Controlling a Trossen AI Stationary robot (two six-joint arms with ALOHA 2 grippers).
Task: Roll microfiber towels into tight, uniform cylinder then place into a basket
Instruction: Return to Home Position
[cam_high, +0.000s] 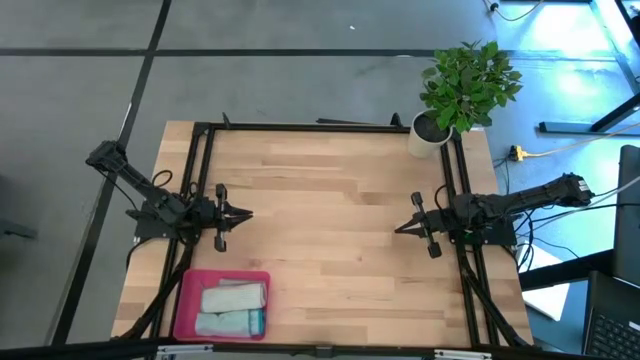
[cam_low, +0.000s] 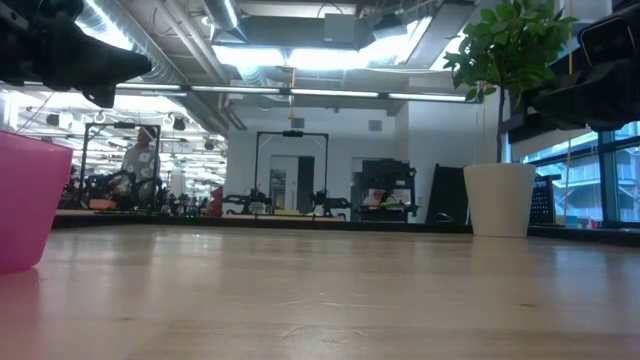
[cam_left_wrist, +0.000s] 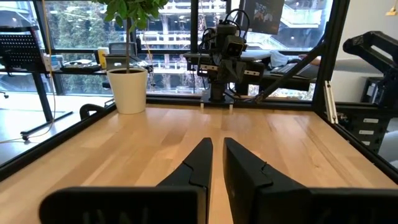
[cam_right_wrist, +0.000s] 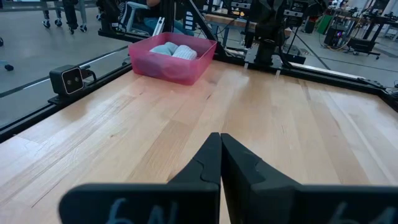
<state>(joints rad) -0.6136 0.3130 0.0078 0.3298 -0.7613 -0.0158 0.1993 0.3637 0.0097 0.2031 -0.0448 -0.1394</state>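
Note:
The pink-red basket (cam_high: 186, 306) stands at the table's near left corner. Two rolled microfiber towels lie side by side on its floor: a light grey one (cam_high: 236, 296) and a pale blue-teal one (cam_high: 232, 322). The right wrist view shows the basket (cam_right_wrist: 169, 67) with both rolls inside. My left gripper (cam_high: 246, 214) hovers shut over the table's left side, pointing toward the middle, a little beyond the basket. My right gripper (cam_high: 400, 228) hovers shut at the right side, facing the left one. Neither gripper has anything between its fingers.
A white pot with a green plant (cam_high: 432, 134) stands at the far right corner. Black frame rails (cam_high: 300, 126) run along the table's far and side edges. A small camera (cam_right_wrist: 70, 79) sits at the near edge. Bare wood (cam_high: 330, 220) lies between the two grippers.

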